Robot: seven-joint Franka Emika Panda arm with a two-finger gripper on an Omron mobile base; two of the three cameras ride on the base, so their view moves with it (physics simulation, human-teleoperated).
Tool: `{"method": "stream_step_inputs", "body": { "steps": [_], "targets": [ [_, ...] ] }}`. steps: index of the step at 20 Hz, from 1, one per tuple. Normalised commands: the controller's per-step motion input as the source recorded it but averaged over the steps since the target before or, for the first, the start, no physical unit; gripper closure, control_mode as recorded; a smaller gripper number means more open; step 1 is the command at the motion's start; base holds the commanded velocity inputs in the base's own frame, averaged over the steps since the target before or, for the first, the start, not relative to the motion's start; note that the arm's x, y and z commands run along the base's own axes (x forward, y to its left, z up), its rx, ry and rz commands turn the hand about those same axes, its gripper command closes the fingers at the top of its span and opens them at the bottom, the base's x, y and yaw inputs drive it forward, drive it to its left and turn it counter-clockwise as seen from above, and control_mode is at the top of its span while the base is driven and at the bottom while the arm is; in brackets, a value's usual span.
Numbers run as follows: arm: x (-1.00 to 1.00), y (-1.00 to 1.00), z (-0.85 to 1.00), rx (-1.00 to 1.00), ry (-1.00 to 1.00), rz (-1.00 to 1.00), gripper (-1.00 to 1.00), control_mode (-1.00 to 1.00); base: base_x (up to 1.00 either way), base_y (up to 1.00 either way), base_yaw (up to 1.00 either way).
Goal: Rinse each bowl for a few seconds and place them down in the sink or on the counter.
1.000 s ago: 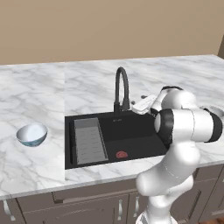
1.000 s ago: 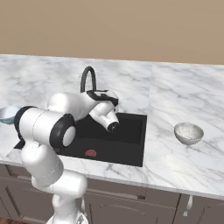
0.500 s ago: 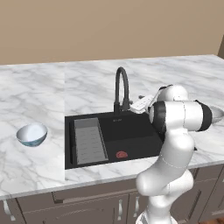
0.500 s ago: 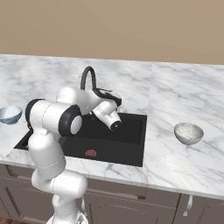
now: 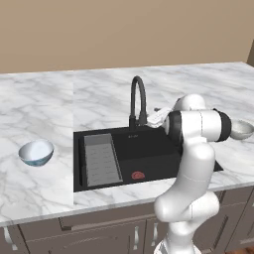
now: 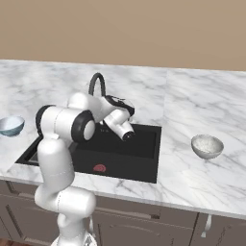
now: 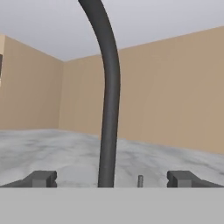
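The pale blue bowl [image 5: 36,152] [image 6: 10,125] sits on the white marble counter [image 5: 39,109] left of the black sink [image 5: 149,151] [image 6: 144,144]. On the counter right of the sink rests the speckled bowl [image 6: 207,146] [image 5: 243,130], partly behind my arm in the left base view. My gripper [image 7: 111,179] [image 5: 156,117] is open and empty, level with the black arched faucet [image 5: 139,101] [image 6: 97,84]. In the hand view the faucet neck [image 7: 109,109] rises between the two fingertips [image 7: 41,178].
A grey ridged tray [image 5: 101,159] lies in the sink's left part, and a red drain ring [image 5: 138,175] [image 6: 99,168] marks its front. A small upright pin [image 7: 140,180] stands just right of the faucet neck. The beige wall [image 5: 124,30] runs behind the counter.
My arm has swung its elbow upright and closer in, and the hand has edged toward the faucet. The jaws stay open. Both bowls are where they were.
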Motion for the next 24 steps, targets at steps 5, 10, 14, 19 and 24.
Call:
{"method": "stream_step_inputs", "body": {
  "steps": [5,10,14,19,24],
  "targets": [
    [0.24,0.01,-0.13,0.0,0.0,0.0,-1.0,-1.0,0.0,0.0,0.0],
    [0.34,0.02,-0.13,0.0,0.0,0.0,-1.0,-1.0,0.0,0.0,0.0],
    [0.33,0.03,-0.13,0.0,0.0,0.0,-1.0,-1.0,0.0,0.0,0.0],
    [0.31,0.01,-0.11,0.0,0.0,0.0,-1.0,-1.0,0.0,0.0,0.0],
    [0.29,0.0,-0.1,0.0,0.0,0.0,-1.0,-1.0,0.0,0.0,0.0]
  ]
}}
